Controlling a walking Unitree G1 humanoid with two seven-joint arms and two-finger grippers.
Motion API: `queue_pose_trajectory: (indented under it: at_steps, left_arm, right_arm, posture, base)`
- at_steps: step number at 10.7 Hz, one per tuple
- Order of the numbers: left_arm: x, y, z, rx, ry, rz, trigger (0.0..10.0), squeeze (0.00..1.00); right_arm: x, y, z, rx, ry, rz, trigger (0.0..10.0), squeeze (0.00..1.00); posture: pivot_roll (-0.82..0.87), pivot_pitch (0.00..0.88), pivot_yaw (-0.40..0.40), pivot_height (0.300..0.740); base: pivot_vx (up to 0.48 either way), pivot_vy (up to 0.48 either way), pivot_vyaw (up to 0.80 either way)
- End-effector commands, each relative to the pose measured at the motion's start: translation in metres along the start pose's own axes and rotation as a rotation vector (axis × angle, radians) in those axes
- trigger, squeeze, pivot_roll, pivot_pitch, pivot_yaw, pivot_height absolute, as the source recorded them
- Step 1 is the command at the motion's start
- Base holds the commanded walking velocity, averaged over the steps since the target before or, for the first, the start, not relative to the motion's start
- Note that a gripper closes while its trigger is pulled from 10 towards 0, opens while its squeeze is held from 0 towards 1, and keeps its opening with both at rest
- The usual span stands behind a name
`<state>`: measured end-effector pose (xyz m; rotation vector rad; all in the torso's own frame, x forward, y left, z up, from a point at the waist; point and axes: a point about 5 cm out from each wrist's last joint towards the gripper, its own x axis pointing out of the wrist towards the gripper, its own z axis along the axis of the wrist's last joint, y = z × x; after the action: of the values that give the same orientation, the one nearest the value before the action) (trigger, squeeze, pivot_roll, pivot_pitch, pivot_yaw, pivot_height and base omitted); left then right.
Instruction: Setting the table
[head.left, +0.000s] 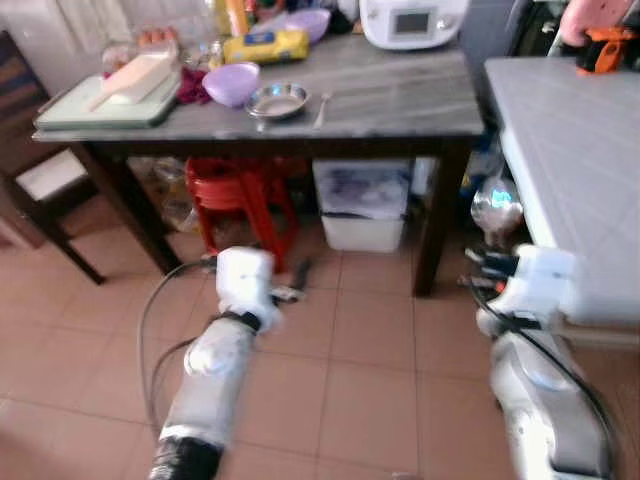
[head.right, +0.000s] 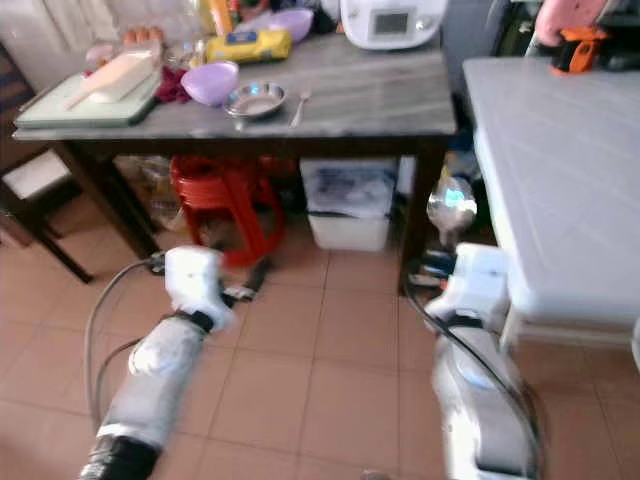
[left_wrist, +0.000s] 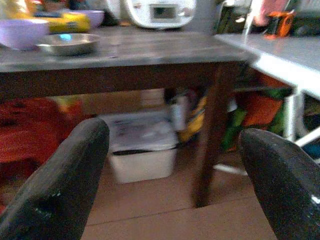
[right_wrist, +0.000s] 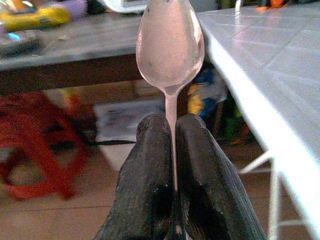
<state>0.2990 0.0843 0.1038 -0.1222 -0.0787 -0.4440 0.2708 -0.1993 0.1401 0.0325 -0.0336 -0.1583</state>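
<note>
My right gripper (right_wrist: 172, 145) is shut on the handle of a metal spoon (right_wrist: 170, 50), whose bowl stands up beyond the fingertips. In the eye views that spoon (head.left: 496, 205) shines beside the white table (head.left: 590, 150) on the right. My left gripper (left_wrist: 172, 170) is open, held at about table height and facing the dark wooden table (head.left: 400, 105). On that table lie a steel bowl (head.left: 277, 99), a purple bowl (head.left: 231, 82) and another spoon (head.left: 322, 108).
A red stool (head.left: 240, 190) and a white bin (head.left: 362, 205) sit under the dark table. A chopping board (head.left: 105, 100), a yellow packet (head.left: 265, 45) and a white rice cooker (head.left: 410, 20) crowd its top. A dark chair (head.left: 40, 190) stands at the left.
</note>
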Motion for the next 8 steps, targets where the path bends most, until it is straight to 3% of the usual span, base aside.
queue_pose_trajectory:
  at_steps: [1, 4, 6, 8]
  left_arm:
    - [-0.0045, 0.012, 0.0028, 0.018, 0.001, 0.022, 10.0, 0.0]
    - [-0.0045, 0.0096, 0.003, 0.009, 0.005, 0.009, 10.0, 0.0]
    - [-0.0039, 0.0075, 0.0032, 0.005, 0.007, 0.001, 10.0, 0.0]
    - [-0.0038, 0.0063, 0.0028, 0.002, 0.011, -0.005, 10.0, 0.0]
  right_arm:
    - [0.0007, 0.0128, 0.0092, 0.018, -0.051, 0.034, 10.0, 0.0]
    - [-0.0002, 0.0139, 0.0102, 0.002, -0.064, 0.035, 10.0, 0.0]
    - [-0.0005, 0.0144, 0.0098, 0.014, -0.064, 0.037, 10.0, 0.0]
    - [-0.0002, 0.0137, 0.009, 0.014, -0.059, 0.028, 10.0, 0.0]
  posture:
    - [-0.17, 0.073, 0.113, 0.74]
    - [-0.17, 0.075, 0.116, 0.74]
    - [-0.17, 0.076, 0.116, 0.74]
    - [-0.18, 0.076, 0.115, 0.74]
  base:
    - [0.48, 0.0, 0.0]
    - [0.48, 0.0, 0.0]
    - [0.48, 0.0, 0.49]
    - [0.48, 0.0, 0.0]
